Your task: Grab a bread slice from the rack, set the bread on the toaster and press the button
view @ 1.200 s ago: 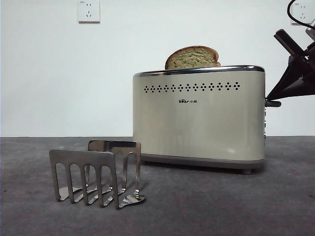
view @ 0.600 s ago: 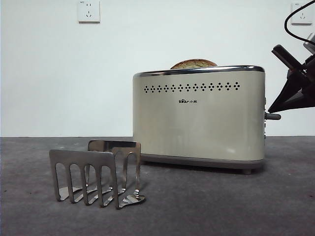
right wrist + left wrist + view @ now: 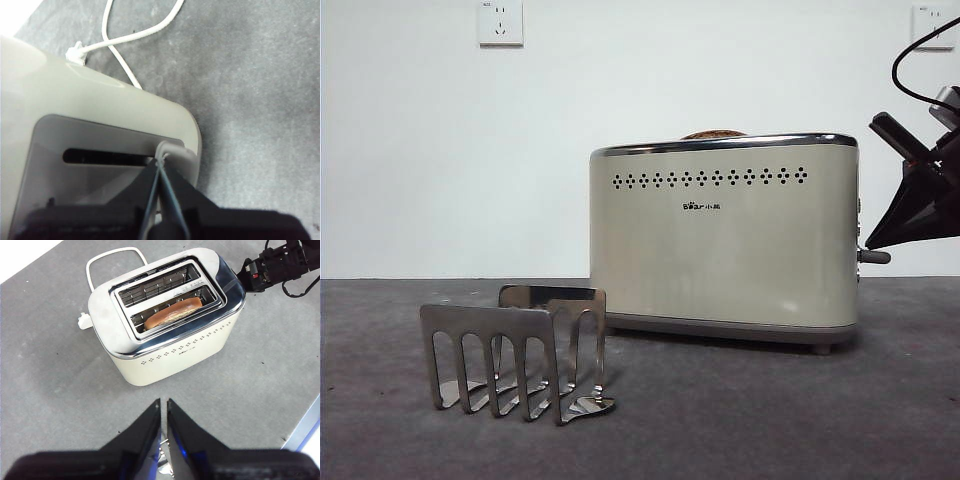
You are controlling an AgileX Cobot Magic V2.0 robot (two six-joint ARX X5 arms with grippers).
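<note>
The cream toaster [image 3: 725,250] stands at mid-right. The slice of bread [image 3: 714,133] has sunk into it, only its crust top showing above the rim. From the left wrist view the bread [image 3: 174,313] lies in the slot nearer the dot vents. The steel rack [image 3: 515,360] stands empty at the front left. My right gripper [image 3: 876,238] is shut, its tip resting on top of the dark-grey button [image 3: 873,257] at the toaster's narrow end; its wrist view shows the tip [image 3: 160,162] on the button [image 3: 175,150]. My left gripper [image 3: 163,407] is shut and empty, high above the table in front of the toaster [image 3: 165,355].
A white power cord [image 3: 135,35] loops on the grey table behind the toaster and also shows in the left wrist view [image 3: 112,255]. A wall socket [image 3: 500,22] is at the upper left. The table's edge [image 3: 305,425] runs behind the toaster.
The right gripper has pushed the button downward along the toaster's end. The bread has sunk from well above the rim to almost fully inside the slot.
</note>
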